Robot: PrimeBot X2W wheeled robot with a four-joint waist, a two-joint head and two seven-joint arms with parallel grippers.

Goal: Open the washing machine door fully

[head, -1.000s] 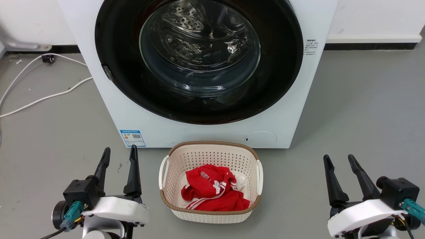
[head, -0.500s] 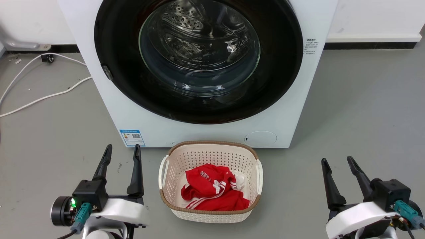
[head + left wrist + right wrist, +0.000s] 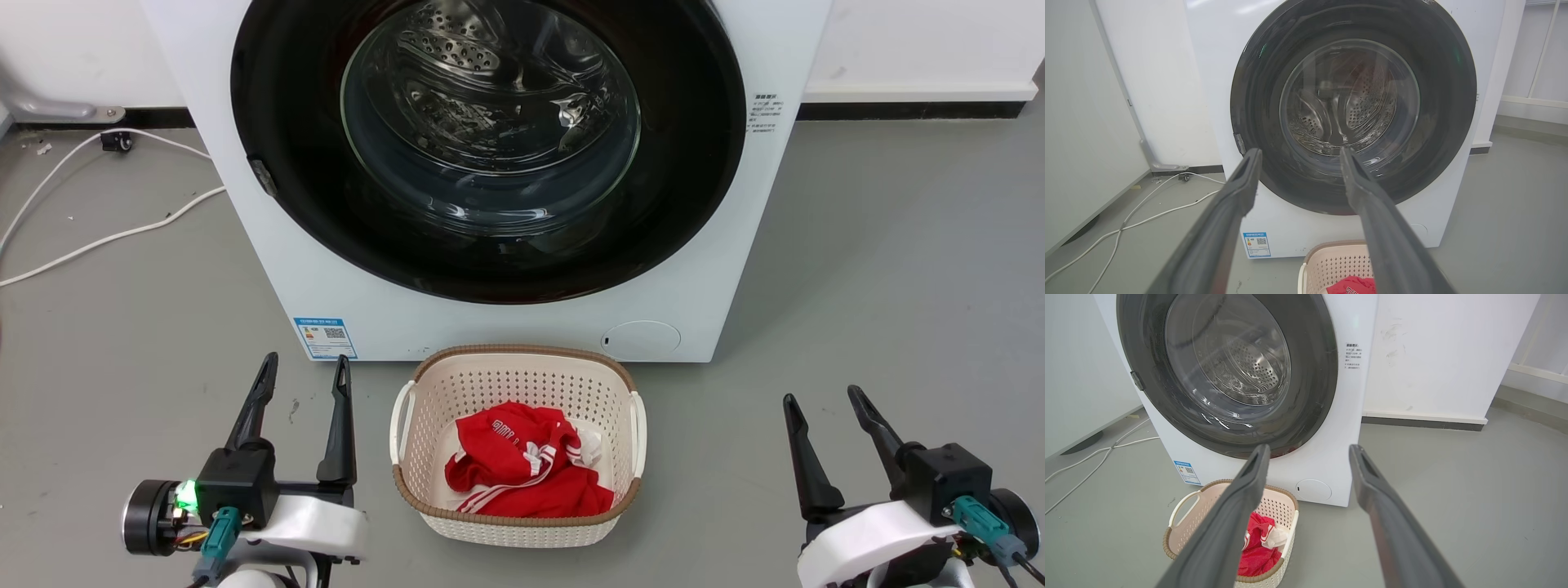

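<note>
The white washing machine (image 3: 343, 286) stands ahead of me on the floor. Its round glossy black washing machine door (image 3: 686, 163) with a clear glass centre lies flat against the front, shut; the steel drum shows through the glass. A small latch tab sits on the door's left rim. The same washing machine door (image 3: 1249, 98) faces the left wrist view, and the washing machine door (image 3: 1314, 375) shows in the right wrist view. My left gripper (image 3: 305, 367) is open at the lower left, well short of the machine. My right gripper (image 3: 820, 396) is open at the lower right. Both hold nothing.
A cream laundry basket (image 3: 408, 441) holding red clothing (image 3: 522, 474) sits on the floor right before the machine, between my arms. White cables (image 3: 98, 237) trail over the grey floor at the left. A white wall (image 3: 1445, 355) runs behind and to the right.
Both arms have shifted slightly inward in the head view and rolled a little at the wrist. A green light has come on at the left wrist. The door has not moved.
</note>
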